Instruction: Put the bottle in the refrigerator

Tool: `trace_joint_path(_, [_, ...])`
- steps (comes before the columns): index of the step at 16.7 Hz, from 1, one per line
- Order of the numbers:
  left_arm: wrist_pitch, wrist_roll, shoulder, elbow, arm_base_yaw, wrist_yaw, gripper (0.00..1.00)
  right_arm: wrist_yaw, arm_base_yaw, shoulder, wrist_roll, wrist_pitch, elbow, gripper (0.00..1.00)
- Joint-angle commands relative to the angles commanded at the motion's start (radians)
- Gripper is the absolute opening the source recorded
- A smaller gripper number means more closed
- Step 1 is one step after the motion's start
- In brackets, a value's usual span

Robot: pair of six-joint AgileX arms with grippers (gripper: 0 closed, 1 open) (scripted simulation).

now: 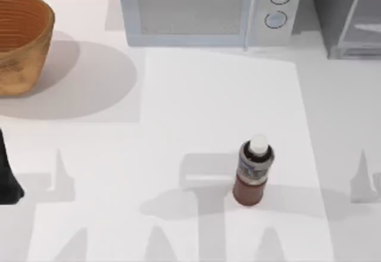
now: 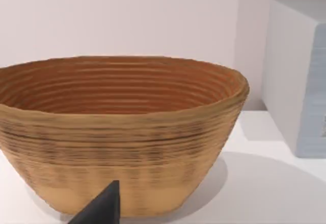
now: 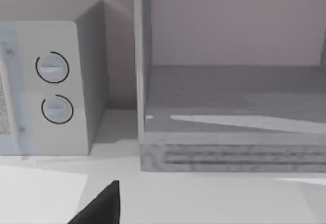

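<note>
The bottle (image 1: 254,172) stands upright on the white table, right of centre and near the front, with a white cap, a blue-grey label and a reddish-brown lower body. Nothing touches it. The refrigerator (image 1: 351,18) is the dark-grey speckled cabinet at the back right corner. In the right wrist view the refrigerator (image 3: 229,147) has a silver frame and a grey floor behind it. A dark part of my left arm (image 1: 7,175) sits at the table's left edge, far from the bottle. Dark tips of my left gripper (image 2: 102,208) and right gripper (image 3: 102,206) show in the wrist views.
A pale microwave (image 1: 202,9) with two round dials stands at the back centre, just left of the refrigerator. A woven brown basket (image 1: 18,41) sits at the back left and faces the left wrist camera as basket (image 2: 117,132).
</note>
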Motion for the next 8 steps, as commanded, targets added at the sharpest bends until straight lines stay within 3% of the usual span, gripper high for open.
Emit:
trace_joint_path(4, [0.0, 0.0, 0.0, 0.0, 0.0, 0.0, 1.0, -0.005, 0.018, 0.033, 0.0, 0.032, 0.002, 1.0])
trace_joint_path(8, [0.0, 0.0, 0.0, 0.0, 0.0, 0.0, 1.0, -0.02, 0.104, 0.224, 0.001, 0.22, 0.007, 1.0])
